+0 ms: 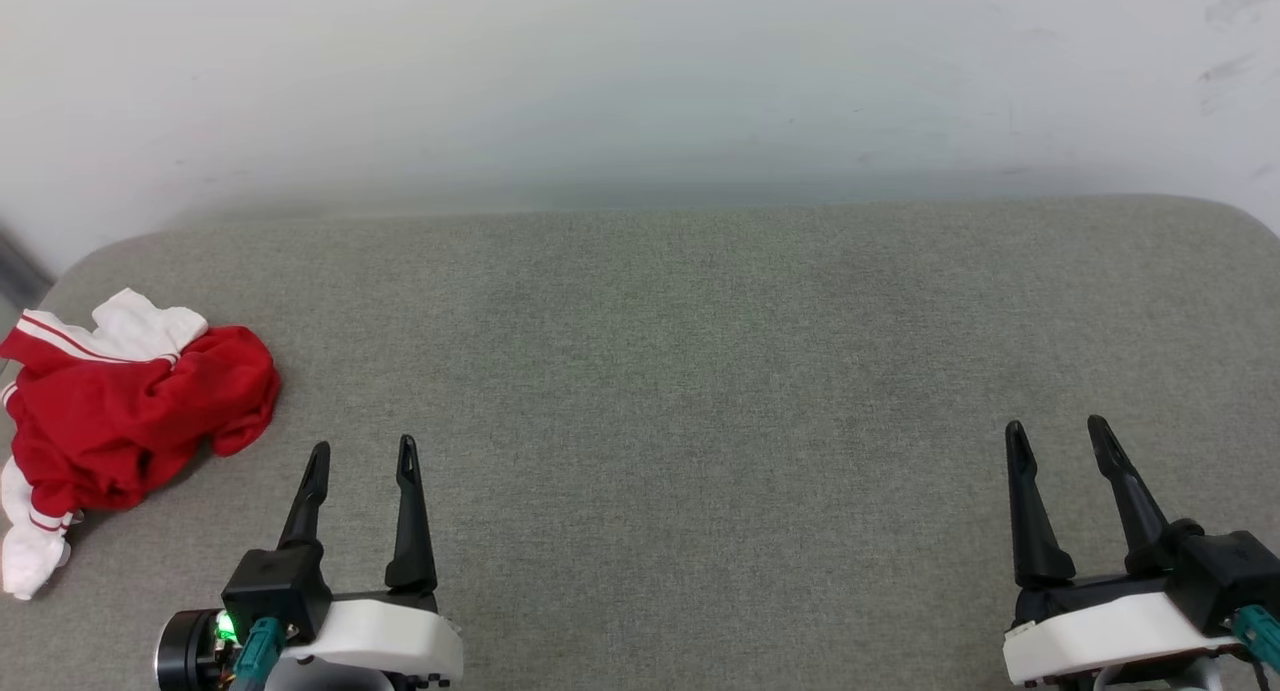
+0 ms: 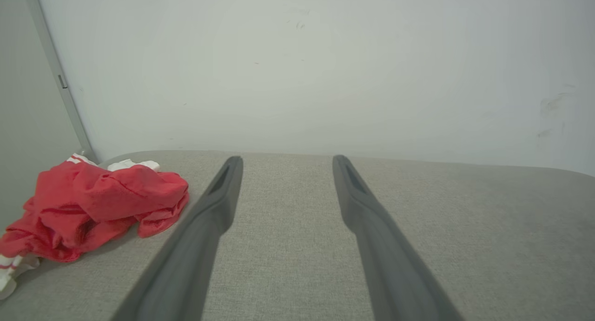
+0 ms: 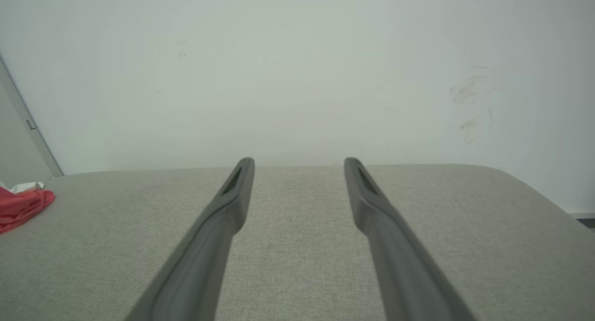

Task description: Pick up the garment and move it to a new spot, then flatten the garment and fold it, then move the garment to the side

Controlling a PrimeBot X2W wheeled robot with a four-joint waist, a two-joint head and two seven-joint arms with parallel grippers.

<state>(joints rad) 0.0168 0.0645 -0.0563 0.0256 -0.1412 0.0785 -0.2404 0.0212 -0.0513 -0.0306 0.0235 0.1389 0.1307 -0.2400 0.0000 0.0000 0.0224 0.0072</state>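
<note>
The garment (image 1: 120, 411) lies crumpled at the far left of the grey fabric surface (image 1: 700, 371), red with white sleeves and red-and-white stripe trim. In the left wrist view the garment (image 2: 93, 205) sits left of the fingers; the right wrist view catches the garment's edge (image 3: 21, 207) at far left. My left gripper (image 1: 362, 456) stands open at the lower left, just right of the garment and apart from it, nothing between its fingers. At the lower right my right gripper (image 1: 1058, 436) is open and empty, far from the garment.
A pale wall (image 1: 640, 81) rises behind the surface's back edge. The surface has rounded far corners. A grey vertical strip (image 2: 56, 79) runs down the wall at the far left.
</note>
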